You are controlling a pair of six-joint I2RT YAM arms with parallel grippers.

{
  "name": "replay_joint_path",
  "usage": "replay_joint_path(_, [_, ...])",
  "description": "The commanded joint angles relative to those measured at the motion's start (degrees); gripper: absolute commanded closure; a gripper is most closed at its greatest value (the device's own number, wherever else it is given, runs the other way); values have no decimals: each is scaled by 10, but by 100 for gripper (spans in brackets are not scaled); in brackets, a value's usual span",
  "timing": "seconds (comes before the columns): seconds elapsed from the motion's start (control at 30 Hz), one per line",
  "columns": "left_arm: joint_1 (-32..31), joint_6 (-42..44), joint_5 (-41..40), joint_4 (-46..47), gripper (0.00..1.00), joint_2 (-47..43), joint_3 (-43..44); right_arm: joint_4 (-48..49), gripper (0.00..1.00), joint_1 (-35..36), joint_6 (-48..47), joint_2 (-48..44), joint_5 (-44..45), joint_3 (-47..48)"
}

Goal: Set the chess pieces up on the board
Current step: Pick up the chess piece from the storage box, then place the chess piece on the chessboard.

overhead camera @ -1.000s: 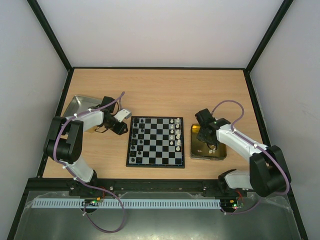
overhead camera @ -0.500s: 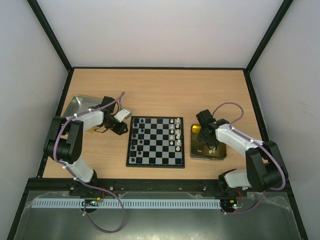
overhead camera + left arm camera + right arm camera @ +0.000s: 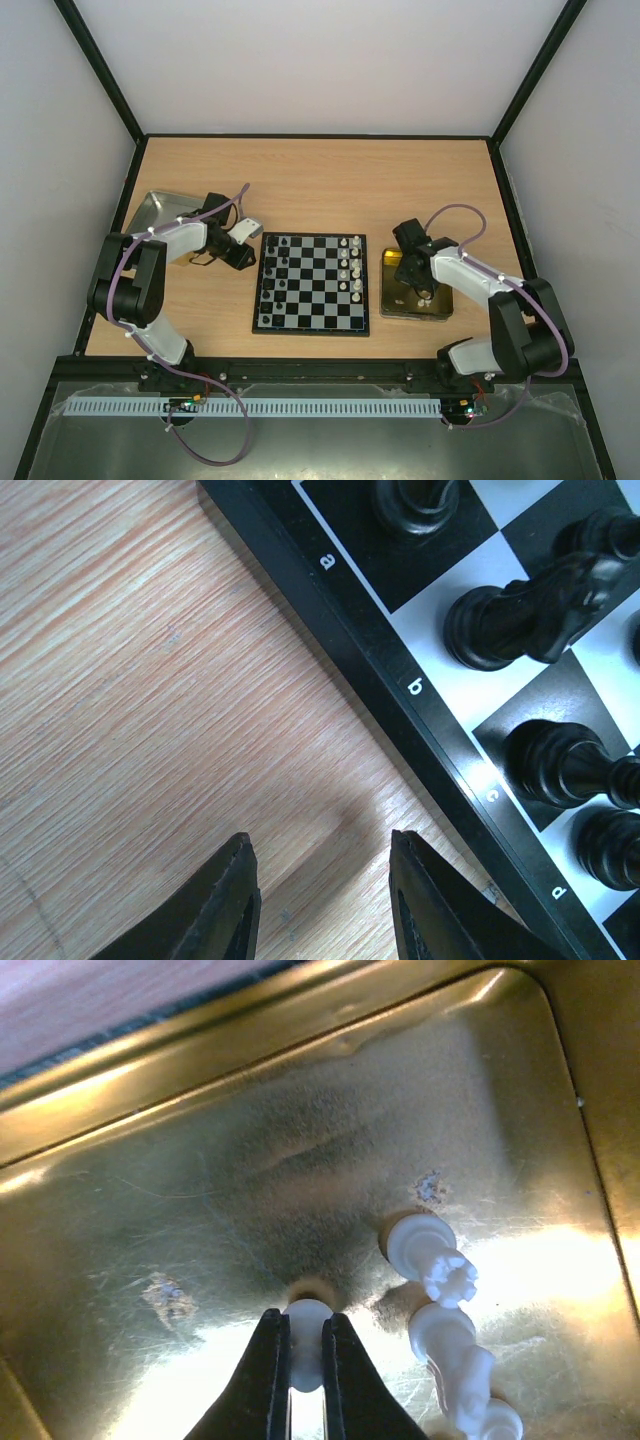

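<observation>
The right fingers (image 3: 268, 1380) clamp a white piece (image 3: 306, 1312) down in the gold tray (image 3: 250, 1160), the board (image 3: 311, 283) lying off to their left; the left fingers (image 3: 225, 910), wide and empty, hover over worktop (image 3: 150, 680) beside the board's black side.

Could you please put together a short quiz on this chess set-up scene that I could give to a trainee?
1. True or false: the right gripper is shut on a white chess piece inside the gold tray.
2. The left gripper, open and empty, hangs over: A) the gold tray; B) the bare table beside the board; C) the board's middle.
3. Fill in: the pieces on the board's squares nearest the left gripper are ____ in colour.
Key: 1 true; 2 B; 3 black.
</observation>
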Motion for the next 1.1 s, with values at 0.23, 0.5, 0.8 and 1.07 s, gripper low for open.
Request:
replay_joint_path(0.23, [4, -2, -26, -34, 62, 11, -18, -114, 98, 162, 52, -59, 94, 109])
replay_joint_path(0.5, [3, -5, -29, -33, 62, 18, -14, -147, 98, 315, 116, -47, 122, 151])
replay_joint_path(0.8, [4, -7, -30, -35, 62, 10, -14, -70, 98, 391, 107, 38, 64, 150])
replay_joint_path(1.07, [4, -6, -30, -33, 62, 12, -14, -23, 98, 391, 86, 78, 23, 143])
